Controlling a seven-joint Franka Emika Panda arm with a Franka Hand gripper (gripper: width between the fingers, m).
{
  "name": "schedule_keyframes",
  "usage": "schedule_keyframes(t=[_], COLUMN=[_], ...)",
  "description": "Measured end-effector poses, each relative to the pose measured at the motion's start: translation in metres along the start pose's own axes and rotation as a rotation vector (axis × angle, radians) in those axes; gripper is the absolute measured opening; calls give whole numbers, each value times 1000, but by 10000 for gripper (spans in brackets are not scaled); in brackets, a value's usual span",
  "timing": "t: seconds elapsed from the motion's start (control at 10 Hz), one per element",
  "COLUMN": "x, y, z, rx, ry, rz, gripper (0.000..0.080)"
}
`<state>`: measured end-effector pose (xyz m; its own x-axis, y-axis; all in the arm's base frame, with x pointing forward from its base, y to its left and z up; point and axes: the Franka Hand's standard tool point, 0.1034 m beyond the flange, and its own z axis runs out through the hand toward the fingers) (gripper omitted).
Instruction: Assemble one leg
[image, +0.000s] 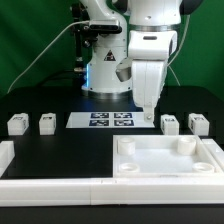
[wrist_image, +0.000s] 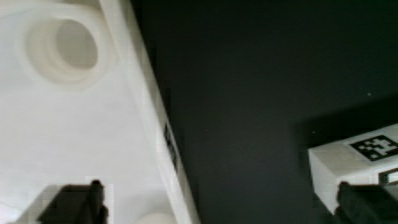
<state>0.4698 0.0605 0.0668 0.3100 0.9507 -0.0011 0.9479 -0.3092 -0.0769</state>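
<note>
Gripper (image: 148, 118) is hanging wide open and empty just past the tabletop's (image: 150, 158) rim, and the nearest leg (image: 169, 124) is sitting just beside that tabletop under one finger (wrist_image: 377, 200), so dropping straight down is probably risking knocking it.

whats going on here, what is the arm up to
The robot arm is going for a leg and holds nothing. Its claw hangs low over the black table with jaws open, by the far edge of the white tabletop. The nearest leg lies just beside it, not grasped. Three other legs lie loose on the table. The one socket in the wrist view is empty.
</note>
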Motion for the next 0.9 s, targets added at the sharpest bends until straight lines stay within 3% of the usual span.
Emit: schedule_keyframes(t=[0.4, 0.6, 0.9], x=[1, 2, 26], y=[-3, -9, -21], z=[2, 5, 6], rx=[-9, 12, 24], ry=[21, 32, 37], rz=[445, 706, 1064], gripper=[649, 649, 649])
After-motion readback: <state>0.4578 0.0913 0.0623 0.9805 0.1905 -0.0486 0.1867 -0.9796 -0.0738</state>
